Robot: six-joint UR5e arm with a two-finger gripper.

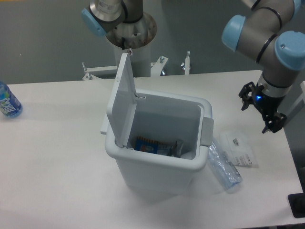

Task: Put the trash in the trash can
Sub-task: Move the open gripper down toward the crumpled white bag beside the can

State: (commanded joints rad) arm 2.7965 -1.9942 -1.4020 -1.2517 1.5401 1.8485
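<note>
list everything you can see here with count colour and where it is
trash can: 1, pale grey-white, centre of the table, flap lid standing open on its left side
wrapper: 1, blue with some orange, lying at the bottom inside the trash can, next to other items too unclear to name
crushed plastic bottle: 1, clear, on the table just right of the trash can
plastic bag: 1, clear with a white printed label, on the table right of the crushed bottle
water bottle: 1, blue, at the table's left edge, partly cut off
table: 1, white, fills most of the view
metal brackets: several, white, along the table's far edge
arms: 2, grey with light blue joint caps
gripper: 1, black, open, above the table's right side, holding nothing
</note>
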